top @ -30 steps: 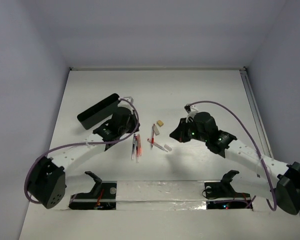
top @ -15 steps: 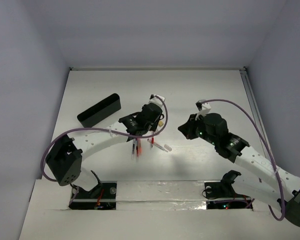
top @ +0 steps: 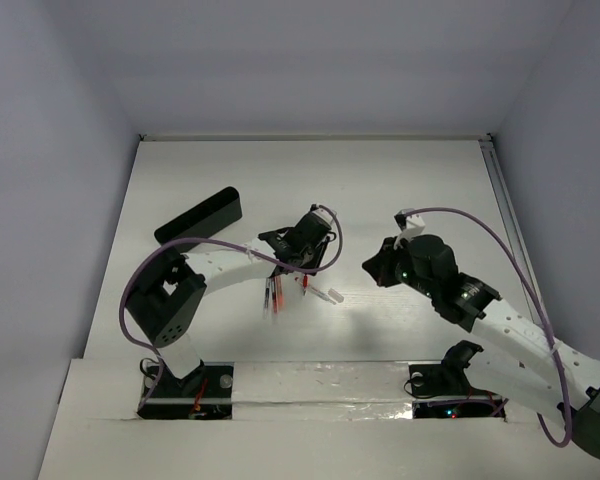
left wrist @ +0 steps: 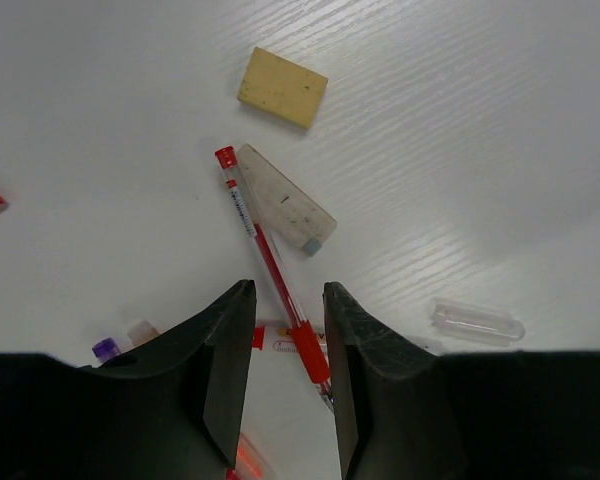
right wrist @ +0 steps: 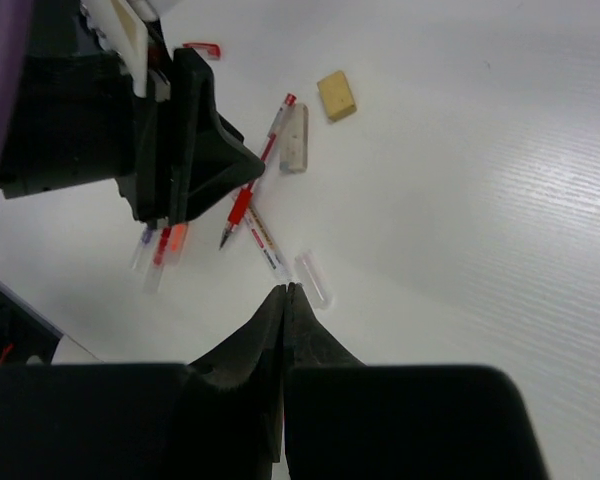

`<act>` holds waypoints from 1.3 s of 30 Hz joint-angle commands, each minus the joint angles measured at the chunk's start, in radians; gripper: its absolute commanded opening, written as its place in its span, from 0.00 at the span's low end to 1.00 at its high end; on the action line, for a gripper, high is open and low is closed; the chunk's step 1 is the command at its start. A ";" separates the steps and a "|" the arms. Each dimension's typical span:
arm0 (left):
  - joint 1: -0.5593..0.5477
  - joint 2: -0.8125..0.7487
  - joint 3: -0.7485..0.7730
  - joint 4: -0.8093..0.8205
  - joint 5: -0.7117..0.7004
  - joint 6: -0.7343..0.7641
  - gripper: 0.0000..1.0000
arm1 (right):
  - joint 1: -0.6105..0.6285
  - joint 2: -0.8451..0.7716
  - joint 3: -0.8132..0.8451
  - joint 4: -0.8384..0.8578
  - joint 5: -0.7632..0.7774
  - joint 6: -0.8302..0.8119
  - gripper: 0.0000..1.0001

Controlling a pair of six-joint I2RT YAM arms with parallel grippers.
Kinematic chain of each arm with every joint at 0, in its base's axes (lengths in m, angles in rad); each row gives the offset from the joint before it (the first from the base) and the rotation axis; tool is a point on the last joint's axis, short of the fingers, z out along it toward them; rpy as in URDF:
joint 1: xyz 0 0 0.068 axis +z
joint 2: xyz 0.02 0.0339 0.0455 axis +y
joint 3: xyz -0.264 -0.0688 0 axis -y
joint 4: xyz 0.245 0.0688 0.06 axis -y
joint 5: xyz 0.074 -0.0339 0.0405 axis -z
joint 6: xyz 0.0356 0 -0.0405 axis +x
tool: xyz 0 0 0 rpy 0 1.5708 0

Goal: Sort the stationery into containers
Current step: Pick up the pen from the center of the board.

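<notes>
Almost centred, red pen (left wrist: 246, 212), under left gripper (left wrist: 287, 292)

Left claw (left wrist: 288, 295) slightly parted, right claw (right wrist: 285, 292) closed.

Matt white wood-grain table (left wrist: 460, 120), glossy plastic pen (left wrist: 270, 264), clear plastic cap (left wrist: 477, 322), matt beige eraser (left wrist: 283, 88)

Top view: high above the near edge, overlooking the whole table (top: 400, 190). Wrist views: close, angled downward, sharing the red pen (left wrist: 270, 265) and beige eraser (left wrist: 283, 88).
</notes>
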 commanded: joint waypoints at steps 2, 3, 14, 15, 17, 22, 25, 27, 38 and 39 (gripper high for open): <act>-0.003 0.001 -0.006 0.052 0.025 -0.032 0.30 | 0.008 -0.002 -0.023 0.042 -0.005 -0.014 0.00; -0.003 0.007 -0.009 0.057 0.023 -0.033 0.30 | 0.008 -0.002 -0.025 0.047 -0.005 -0.015 0.00; -0.003 0.041 -0.035 0.075 -0.030 -0.032 0.27 | 0.008 -0.009 -0.029 0.052 -0.020 -0.014 0.00; -0.003 0.039 -0.036 0.077 -0.032 -0.032 0.27 | 0.008 -0.008 -0.031 0.053 -0.022 -0.012 0.00; -0.003 0.039 -0.039 0.078 -0.036 -0.032 0.26 | 0.008 -0.005 -0.032 0.055 -0.025 -0.008 0.00; 0.006 0.050 -0.059 0.098 -0.030 -0.028 0.17 | 0.008 -0.005 -0.028 0.055 -0.029 -0.005 0.00; 0.016 0.056 -0.073 0.112 -0.029 -0.031 0.08 | 0.008 -0.003 -0.025 0.055 -0.034 -0.003 0.00; 0.016 0.048 -0.079 0.120 -0.033 -0.038 0.00 | 0.008 0.003 -0.023 0.058 -0.037 -0.006 0.00; 0.025 -0.246 -0.127 0.113 -0.052 -0.113 0.00 | 0.008 0.006 -0.038 0.165 -0.196 0.020 0.04; 0.035 -0.277 -0.136 0.120 -0.049 -0.126 0.00 | 0.008 0.014 -0.043 0.200 -0.216 0.029 0.04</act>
